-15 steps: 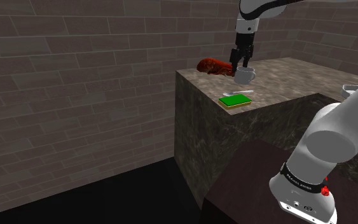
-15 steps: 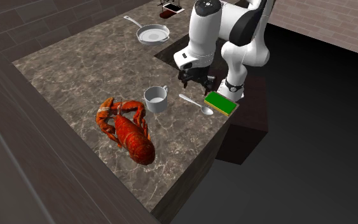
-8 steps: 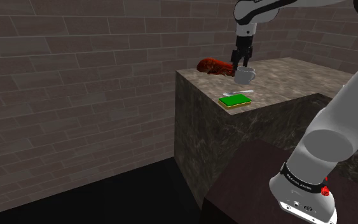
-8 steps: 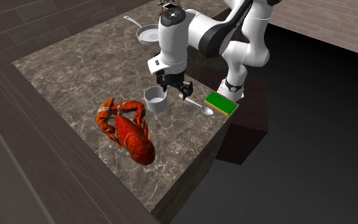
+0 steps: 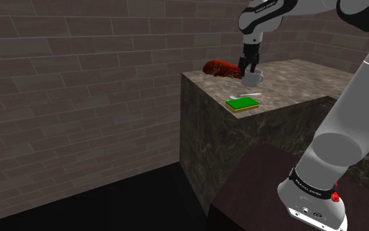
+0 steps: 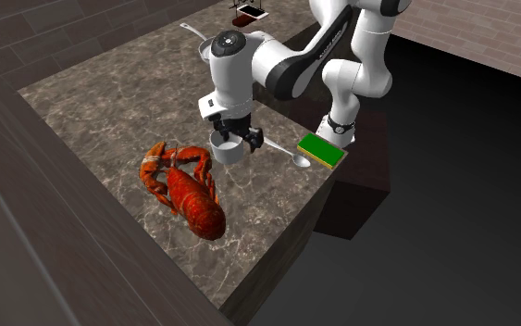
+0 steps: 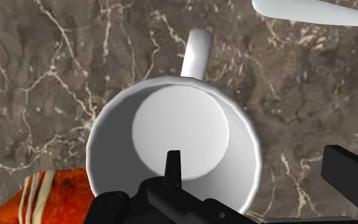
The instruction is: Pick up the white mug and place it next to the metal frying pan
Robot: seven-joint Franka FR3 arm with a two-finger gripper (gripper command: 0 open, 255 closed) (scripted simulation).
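The white round mug (image 7: 179, 130) looks smooth and matt; the brown white-veined marble-like counter (image 7: 56, 70) is smooth; the red lobster (image 6: 192, 194) has a slight gloss.

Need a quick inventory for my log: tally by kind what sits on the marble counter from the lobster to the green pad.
lobster: 1
mug: 1
spoon: 1
green pad: 1
Total: 4

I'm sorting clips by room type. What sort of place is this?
Probably a kitchen: a marbled stone counter carries a white mug, a spoon and a red lobster, with a brick wall behind.
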